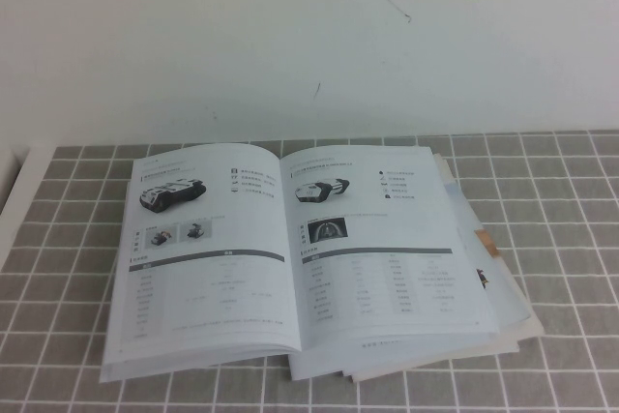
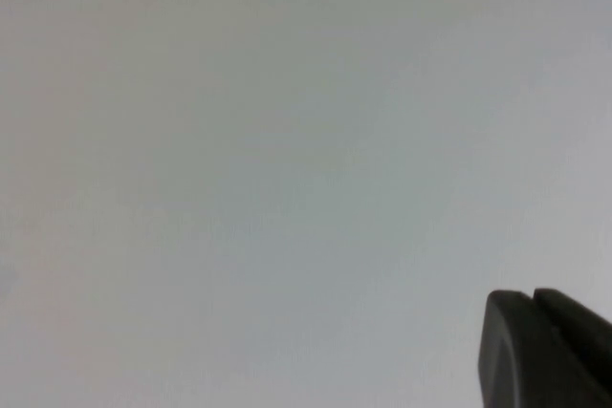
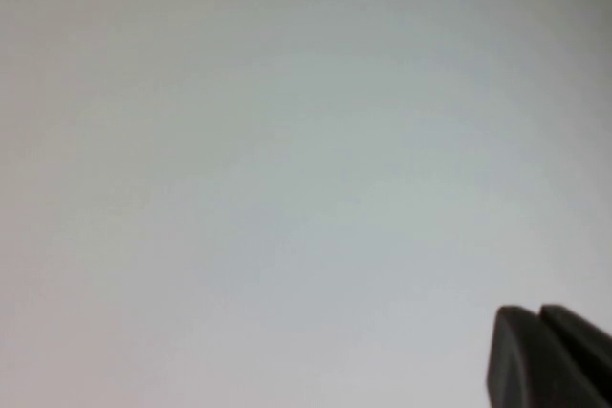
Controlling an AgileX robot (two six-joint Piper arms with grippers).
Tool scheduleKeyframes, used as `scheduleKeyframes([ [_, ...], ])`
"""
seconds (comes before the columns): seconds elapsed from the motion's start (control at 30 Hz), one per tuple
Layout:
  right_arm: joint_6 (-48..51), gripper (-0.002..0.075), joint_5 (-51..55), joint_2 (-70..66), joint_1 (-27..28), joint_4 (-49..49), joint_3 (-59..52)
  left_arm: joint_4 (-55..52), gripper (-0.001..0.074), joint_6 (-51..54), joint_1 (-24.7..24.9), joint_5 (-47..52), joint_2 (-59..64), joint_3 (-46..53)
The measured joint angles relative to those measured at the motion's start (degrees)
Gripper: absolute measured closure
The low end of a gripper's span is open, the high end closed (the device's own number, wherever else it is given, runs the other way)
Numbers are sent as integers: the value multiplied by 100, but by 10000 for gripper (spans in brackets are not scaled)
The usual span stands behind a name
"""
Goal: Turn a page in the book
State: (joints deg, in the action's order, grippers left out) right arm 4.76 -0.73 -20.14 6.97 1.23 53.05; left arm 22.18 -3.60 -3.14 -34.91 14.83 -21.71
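One book (image 1: 290,258) lies open and flat on the tiled table (image 1: 561,200), near the back edge and about midway across. Its two facing sheets are thin, white and glossy, each with a grey bar over fine tables. The page (image 1: 382,249) on my right-hand side carries one black-and-white vehicle above one dark square picture; the left-hand sheet (image 1: 203,258) shows one vehicle above two small photos. Under the book and jutting out on its right sits one untidy stack of papers (image 1: 493,278), with a few coloured edges showing. The tabletop is a grid of grey squares with pale lines, backed by a plain white wall (image 1: 290,36).

My left claw (image 2: 535,351) faces only a blank pale surface, its two dark tips seemingly pressed together. My right claw (image 3: 543,355) faces the same blankness, tips closed on nothing. Neither is near the book.
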Motion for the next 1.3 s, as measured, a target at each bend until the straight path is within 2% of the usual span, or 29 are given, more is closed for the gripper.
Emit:
scheduleKeyframes([
  [0.1, 184, 729, 796, -502, 0, -48, 61, -384, 739, 645, 0, 1294, 505, -665],
  [0.23, 283, 729, 1866, -1220, 0, -123, 61, -529, 739, 1166, 0, 3536, 1410, -1578],
  [0.4, 404, 729, 2553, -1780, 0, -123, 50, -321, 739, 874, 0, 6108, 2513, -2154],
  [0.5, 440, 729, 2622, -1877, 0, -73, 7, 10, 739, 821, 0, 6977, 3060, -2165],
  [0.67, 440, 729, 2583, -1922, -132, 525, -412, 221, 739, 1073, 0, 7399, 3573, -2165],
  [0.8, 440, 729, 2537, -2130, -351, 1152, -1011, 611, 739, 1118, 0, 7210, 3770, -2165],
  [0.93, 456, 729, 2587, -2540, -414, 1792, -1334, 1453, 739, 1291, 0, 6927, 4036, -2165],
  [1.07, 1378, 729, 2587, -3056, -555, 2724, -1350, 2308, 739, 1953, 0, 6937, 4531, -2192],
  [1.17, 2246, 729, 2623, -3526, -656, 3377, -1350, 2876, 739, 2756, 0, 7285, 5013, -2314],
  [1.3, 2922, 729, 2799, -4100, -679, 3937, -1292, 3266, 739, 3523, 0, 7714, 5804, -2666],
])
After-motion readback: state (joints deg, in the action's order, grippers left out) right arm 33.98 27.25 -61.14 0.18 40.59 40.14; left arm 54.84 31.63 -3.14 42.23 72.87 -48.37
